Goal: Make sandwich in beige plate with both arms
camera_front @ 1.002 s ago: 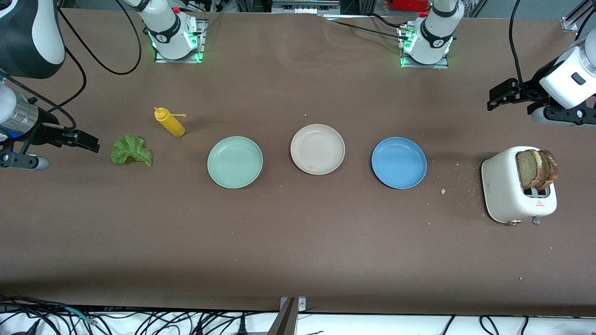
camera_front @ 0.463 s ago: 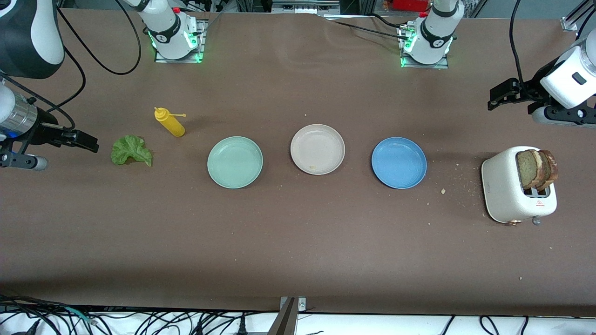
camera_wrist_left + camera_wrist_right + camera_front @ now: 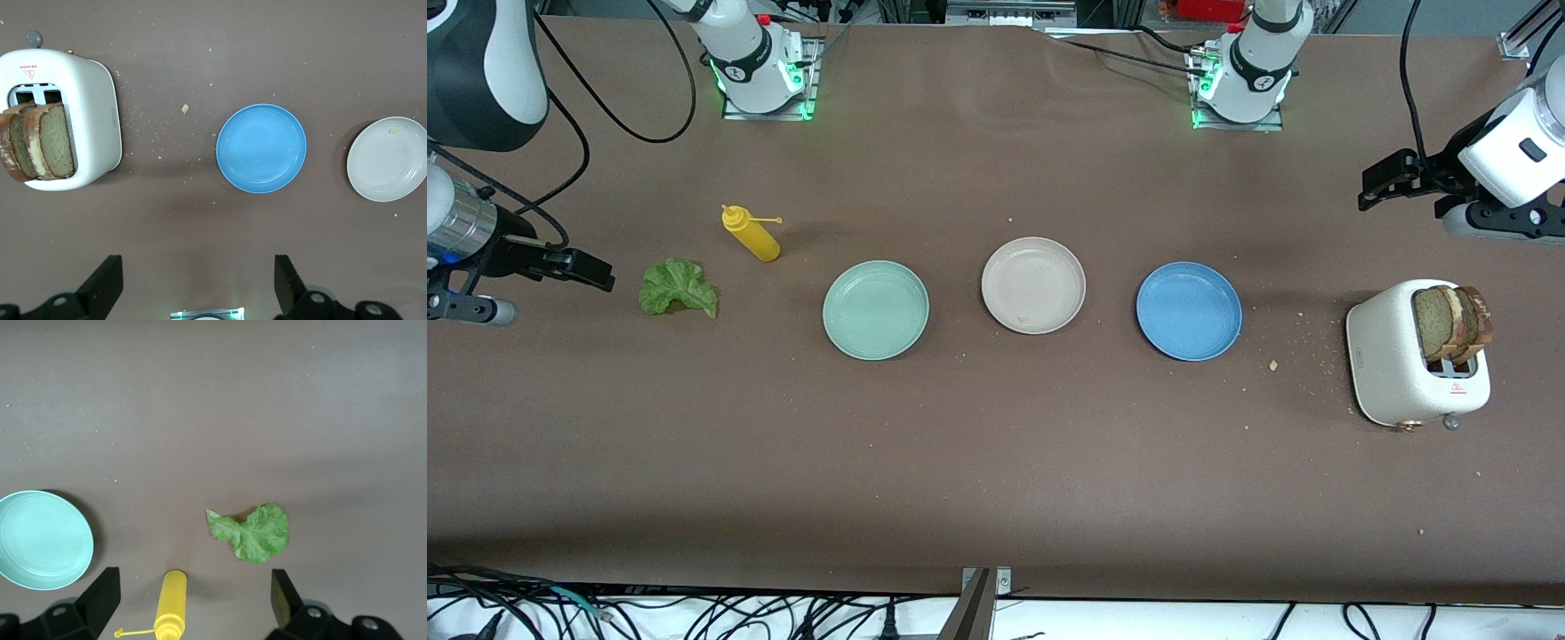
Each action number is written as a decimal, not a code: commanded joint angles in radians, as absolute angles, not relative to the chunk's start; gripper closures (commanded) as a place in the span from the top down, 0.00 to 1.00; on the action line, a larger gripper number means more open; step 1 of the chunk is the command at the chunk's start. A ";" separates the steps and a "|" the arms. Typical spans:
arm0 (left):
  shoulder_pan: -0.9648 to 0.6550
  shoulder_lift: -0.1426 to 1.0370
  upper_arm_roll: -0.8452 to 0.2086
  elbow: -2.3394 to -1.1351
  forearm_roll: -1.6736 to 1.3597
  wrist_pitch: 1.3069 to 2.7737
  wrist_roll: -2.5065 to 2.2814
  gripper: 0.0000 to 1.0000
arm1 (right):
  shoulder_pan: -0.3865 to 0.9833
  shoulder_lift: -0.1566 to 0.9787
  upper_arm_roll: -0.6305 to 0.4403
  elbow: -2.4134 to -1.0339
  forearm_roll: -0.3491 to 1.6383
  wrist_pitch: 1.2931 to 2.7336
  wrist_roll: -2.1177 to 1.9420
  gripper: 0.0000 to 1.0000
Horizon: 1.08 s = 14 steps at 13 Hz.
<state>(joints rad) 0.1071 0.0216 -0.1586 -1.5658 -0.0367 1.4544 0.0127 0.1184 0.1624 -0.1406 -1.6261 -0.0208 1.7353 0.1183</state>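
A robotics lab: arm bases bolted to a brown-covered table, loose cables along its edge.

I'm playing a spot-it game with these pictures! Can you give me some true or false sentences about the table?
1. The bread slices stand in the white toaster. True.
2. The lettuce leaf lies on the mint-green plate. False: it lies on the table, beside the yellow bottle.
3. The beige plate sits between the mint-green plate and the blue plate. True.
4. The left tool holds a slice of bread. False: it is open and holds nothing.
5. The right tool is open. True.
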 commanded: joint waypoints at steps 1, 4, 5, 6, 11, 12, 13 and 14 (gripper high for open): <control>0.114 0.026 -0.164 -1.542 -0.006 1.434 0.031 1.00 | 0.110 0.160 -0.140 -1.618 -0.003 1.718 0.118 1.00; 0.114 0.028 -0.164 -1.542 -0.006 1.436 0.031 1.00 | 0.112 0.160 -0.140 -1.618 -0.005 1.718 0.118 1.00; 0.114 0.028 -0.164 -1.542 -0.006 1.436 0.032 1.00 | 0.112 0.160 -0.140 -1.618 -0.005 1.718 0.117 1.00; 0.114 0.028 -0.164 -1.542 -0.006 1.436 0.032 1.00 | 0.112 0.161 -0.140 -1.618 -0.005 1.718 0.117 1.00; 0.114 0.028 -0.163 -1.542 -0.005 1.436 0.034 1.00 | 0.112 0.160 -0.138 -1.618 -0.005 1.700 0.117 1.00; 0.114 0.028 -0.163 -1.542 -0.005 1.436 0.034 1.00 | 0.112 0.161 -0.138 -1.620 -0.005 1.700 0.117 1.00; 0.114 0.028 -0.163 -1.542 -0.005 1.436 0.034 1.00 | 0.112 0.161 -0.138 -1.620 -0.005 1.698 0.118 1.00; 0.114 0.028 -0.161 -1.542 -0.005 1.436 0.034 1.00 | 0.113 0.161 -0.138 -1.618 -0.005 1.698 0.118 1.00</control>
<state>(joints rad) 0.1075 0.0216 -0.1571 -1.5658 -0.0367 1.4544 0.0127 0.1180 0.1636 -0.1408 -1.6261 -0.0208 1.7137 0.1183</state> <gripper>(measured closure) 0.000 0.000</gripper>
